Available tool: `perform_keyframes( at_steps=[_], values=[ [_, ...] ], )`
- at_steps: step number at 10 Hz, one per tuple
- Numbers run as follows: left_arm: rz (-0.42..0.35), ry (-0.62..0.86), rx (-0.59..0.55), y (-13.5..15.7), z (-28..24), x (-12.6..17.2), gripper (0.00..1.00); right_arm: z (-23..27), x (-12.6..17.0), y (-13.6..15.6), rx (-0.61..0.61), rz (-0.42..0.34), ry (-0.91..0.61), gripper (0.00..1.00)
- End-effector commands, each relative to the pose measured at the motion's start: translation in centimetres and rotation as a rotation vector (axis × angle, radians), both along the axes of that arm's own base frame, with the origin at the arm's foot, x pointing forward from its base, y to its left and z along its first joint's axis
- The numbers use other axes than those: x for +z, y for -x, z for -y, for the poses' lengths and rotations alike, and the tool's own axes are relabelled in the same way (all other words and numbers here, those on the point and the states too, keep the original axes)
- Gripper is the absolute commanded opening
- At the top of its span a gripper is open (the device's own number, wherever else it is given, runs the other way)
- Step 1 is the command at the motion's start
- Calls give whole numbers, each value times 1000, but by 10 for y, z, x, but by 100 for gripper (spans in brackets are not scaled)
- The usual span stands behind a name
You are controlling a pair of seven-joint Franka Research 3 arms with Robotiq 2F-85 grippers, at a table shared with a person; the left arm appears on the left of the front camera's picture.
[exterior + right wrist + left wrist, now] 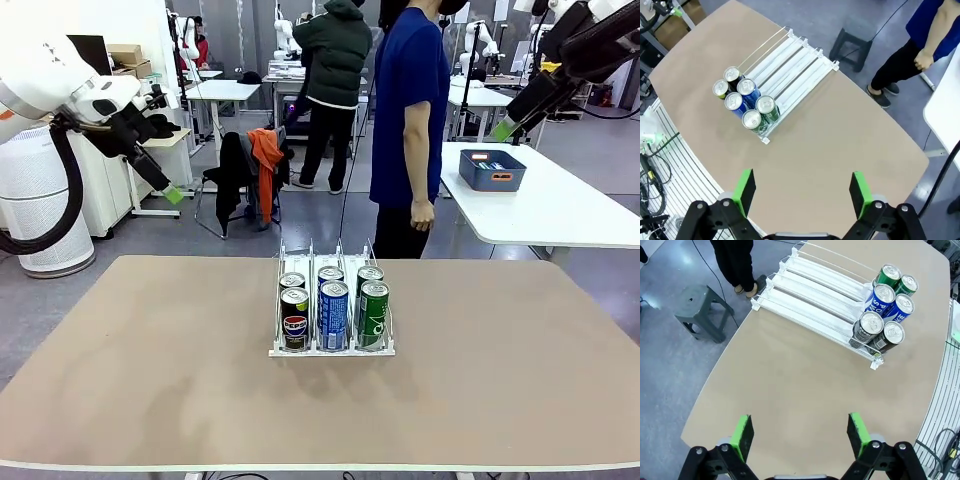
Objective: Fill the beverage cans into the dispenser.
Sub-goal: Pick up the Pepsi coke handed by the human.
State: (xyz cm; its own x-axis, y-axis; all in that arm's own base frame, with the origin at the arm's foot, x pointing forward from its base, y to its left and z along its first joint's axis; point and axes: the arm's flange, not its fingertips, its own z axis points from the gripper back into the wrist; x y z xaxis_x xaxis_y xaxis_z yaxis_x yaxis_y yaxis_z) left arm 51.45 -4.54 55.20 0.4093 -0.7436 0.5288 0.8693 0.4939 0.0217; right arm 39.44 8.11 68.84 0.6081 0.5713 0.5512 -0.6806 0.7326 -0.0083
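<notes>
Scene: We find six beverage cans standing two deep in the dispenser, all crowded at its robot-side end. The far stretch of its three lanes is bare.
Lanes: The dispenser's left lane carries the Pepsi can with a second dark can behind it. The middle lane holds the blue-and-white can and its twin, and the right lane holds the green can and another.
Left pincer: It is high above the worktop, well to the left of the dispenser. Its green pads are spread wide with nothing between them.
Right pincer: It is raised well to the right of the dispenser, jaws likewise fully apart and empty.
Person: Stands just beyond the dispenser's far end, hands down, carrying nothing.
Handling: We judge the cans stiff enough if full, yet thin-walled and likely to dent under a hard squeeze. Their smooth painted sides look slippery, and they are tall and narrow, so easily tipped.
Where to hold: We would close across the cylinder at mid-height. Inside the dispenser the dividers crowd the flanks, so pads would go fore and aft along the lane.
Labels: The round Pepsi emblem shows on the front dark can. The white lettering on the blue cans and the mark on the green cans are too small for us to read.
</notes>
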Motion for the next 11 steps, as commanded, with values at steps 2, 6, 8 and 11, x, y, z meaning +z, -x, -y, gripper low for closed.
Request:
perform_keyframes(
  at_steps=[2,6,8,11],
  values=[
    [-18,71,86,3,11,37,100,6,-4,-20,52,64,-42,100],
    [127,61,141,10,15,99,100,15,24,-68,86,210,-129,100],
    [186,44,155,15,14,115,100,21,45,-77,96,294,-100,100],
    [196,1,173,16,11,112,100,21,73,-73,18,207,-85,100]
  ],
)
